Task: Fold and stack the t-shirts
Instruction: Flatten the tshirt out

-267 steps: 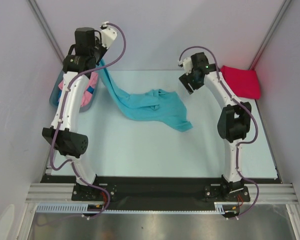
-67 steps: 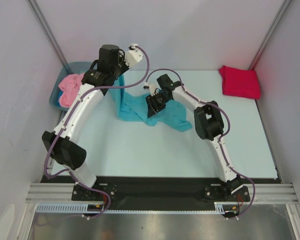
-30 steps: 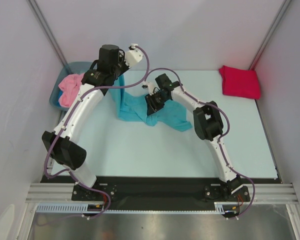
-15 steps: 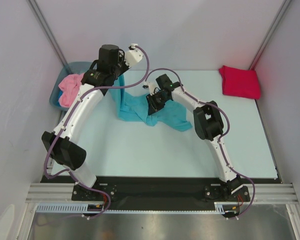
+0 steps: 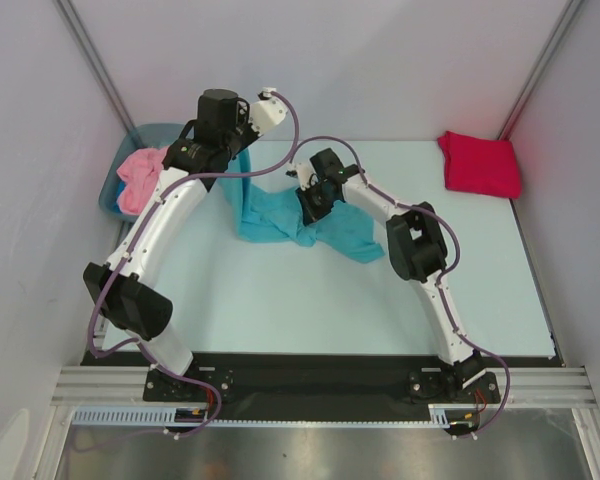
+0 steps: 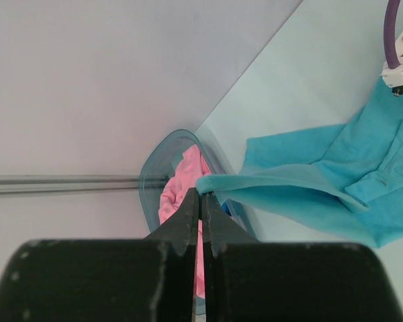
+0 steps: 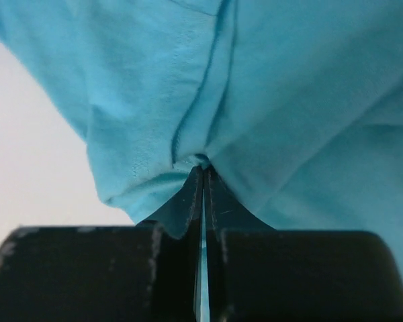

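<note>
A turquoise t-shirt [image 5: 270, 215] lies crumpled across the back middle of the table. My left gripper [image 5: 237, 165] is shut on its left edge and holds that edge up above the table; its tips [image 6: 201, 195] pinch the hem of the turquoise t-shirt [image 6: 322, 181]. My right gripper [image 5: 306, 212] is shut on a bunched fold near the middle of the cloth, where its tips [image 7: 203, 170] bite into the turquoise t-shirt [image 7: 275, 87]. A crimson t-shirt [image 5: 480, 163] lies folded at the back right. A pink t-shirt [image 5: 140, 175] sits crumpled in the tub.
The grey-blue plastic tub [image 5: 163, 130] stands at the back left corner against the wall, and its rim [image 6: 151, 164] shows just behind my left fingers. White walls close in the table on three sides. Pale table surface [image 5: 280, 300] stretches toward the arm bases.
My right gripper has shut on a fold of the turquoise t-shirt. The left arm has moved sideways and a little down, with its grip still shut.
</note>
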You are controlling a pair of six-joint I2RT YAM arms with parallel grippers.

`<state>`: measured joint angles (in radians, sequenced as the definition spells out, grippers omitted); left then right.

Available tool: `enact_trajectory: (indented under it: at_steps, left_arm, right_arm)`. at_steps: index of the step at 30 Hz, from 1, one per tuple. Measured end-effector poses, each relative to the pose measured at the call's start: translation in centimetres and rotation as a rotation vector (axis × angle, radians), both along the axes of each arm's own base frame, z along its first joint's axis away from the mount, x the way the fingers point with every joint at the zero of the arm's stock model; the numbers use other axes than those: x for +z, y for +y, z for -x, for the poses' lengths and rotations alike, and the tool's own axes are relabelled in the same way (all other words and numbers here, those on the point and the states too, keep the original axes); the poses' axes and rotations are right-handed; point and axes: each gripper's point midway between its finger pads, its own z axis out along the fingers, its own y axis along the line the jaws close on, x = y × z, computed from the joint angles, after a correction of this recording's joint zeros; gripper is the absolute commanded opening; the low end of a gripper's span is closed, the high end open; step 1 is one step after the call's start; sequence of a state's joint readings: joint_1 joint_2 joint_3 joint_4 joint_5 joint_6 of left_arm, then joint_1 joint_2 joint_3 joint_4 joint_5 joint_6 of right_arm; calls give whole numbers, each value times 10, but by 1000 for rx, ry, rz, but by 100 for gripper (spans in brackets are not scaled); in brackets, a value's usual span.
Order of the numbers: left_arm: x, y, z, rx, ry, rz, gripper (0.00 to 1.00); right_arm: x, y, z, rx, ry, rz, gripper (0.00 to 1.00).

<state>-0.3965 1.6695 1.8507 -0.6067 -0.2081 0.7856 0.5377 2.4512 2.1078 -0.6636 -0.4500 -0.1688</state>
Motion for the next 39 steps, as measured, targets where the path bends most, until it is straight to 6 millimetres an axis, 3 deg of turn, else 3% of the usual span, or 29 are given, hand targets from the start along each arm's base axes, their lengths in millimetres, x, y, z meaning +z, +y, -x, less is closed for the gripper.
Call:
enact_trajectory:
  at_steps: [3, 6, 11, 14, 17, 21, 26, 29, 33, 36, 39]
  left_arm:
    - [0, 0, 0, -1, -1, 0, 0]
    - [0, 1, 2, -2, -2, 0, 0]
    - [2, 3, 7, -2, -7, 3, 0]
    - [4, 3, 8, -3, -17, 9, 0]
    - [6, 3, 9, -3, -23, 13, 0]
    - [7, 8, 7, 19, -60, 11, 0]
    - [9, 40, -3, 153, -155, -16, 0]
    - [25, 77, -13, 273, -243, -15, 0]
    - [58, 124, -10, 394, -375, -13, 1]
    - [93, 135, 0, 416, -489, 14, 0]
    - [125, 130, 17, 385, -590, 51, 0]
  right_arm:
    - [7, -17, -16, -23, -123, 113, 0]
    - [38, -40, -37, -33, -303, 238, 0]
    - [146, -84, -81, -104, -677, 380, 0]
    - [216, -120, -102, -195, -871, 442, 0]
    - [255, -157, -114, -282, -991, 513, 0]
    - [258, -204, -125, -349, -1071, 655, 0]
    - [240, -260, -139, -383, -1156, 869, 0]
    - [265, -292, -146, -454, -1246, 948, 0]
    - [326, -340, -144, -605, -1409, 1015, 0]
    - [375, -364, -129, -705, -1522, 1031, 0]
    - [421, -367, -106, -777, -1625, 993, 0]
